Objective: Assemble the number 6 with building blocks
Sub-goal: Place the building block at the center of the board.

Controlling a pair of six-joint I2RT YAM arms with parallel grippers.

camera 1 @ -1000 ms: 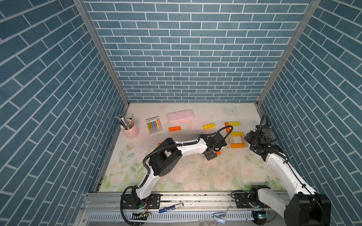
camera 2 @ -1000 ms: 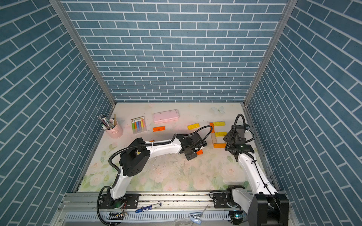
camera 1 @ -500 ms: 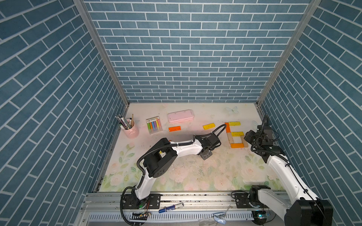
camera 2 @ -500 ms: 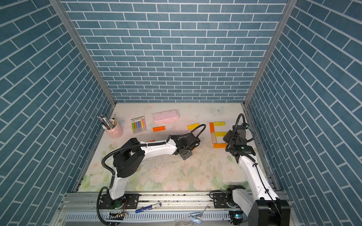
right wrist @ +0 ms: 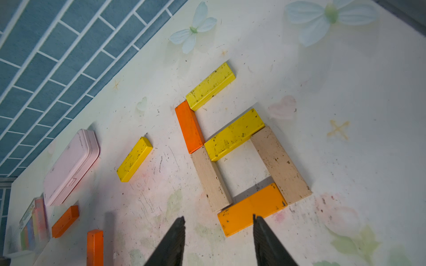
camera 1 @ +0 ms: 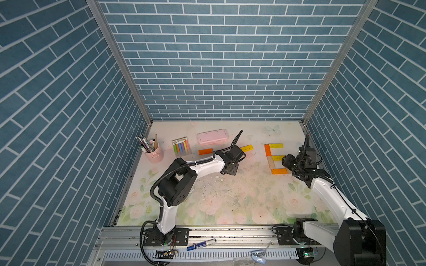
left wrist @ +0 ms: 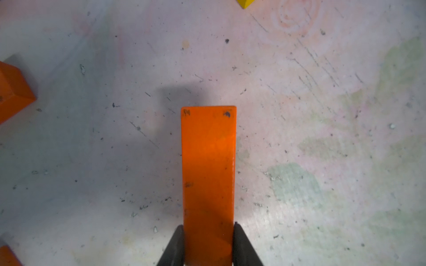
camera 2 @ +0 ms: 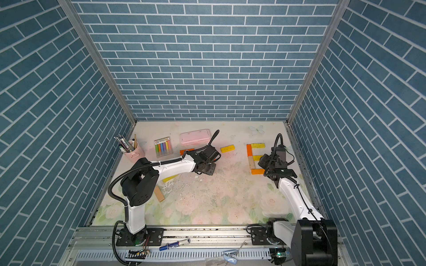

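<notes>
My left gripper (left wrist: 208, 226) is shut on one end of an orange block (left wrist: 208, 161), which sticks out over the mat. In both top views this gripper (camera 1: 231, 170) sits mid-table and hides the block. At the right, building blocks form a figure: yellow top bar (right wrist: 211, 86), orange bar (right wrist: 189, 126), yellow middle bar (right wrist: 234, 134), two tan side bars (right wrist: 209, 178) (right wrist: 280, 164) and an orange bottom bar (right wrist: 251, 209). My right gripper (right wrist: 219, 221) hangs open just above that bottom bar's end, holding nothing.
Loose blocks lie about: a yellow one (camera 1: 246, 148), an orange one (camera 1: 205, 151), and a yellow (camera 2: 169, 178) and a tan one (camera 2: 159, 194) by the left arm. A pink case (camera 1: 212, 136), chalk pack (camera 1: 181, 147) and pen cup (camera 1: 154, 153) stand at the back left.
My left gripper has closed on the orange block and shifted left and toward the back. The right arm has barely moved.
</notes>
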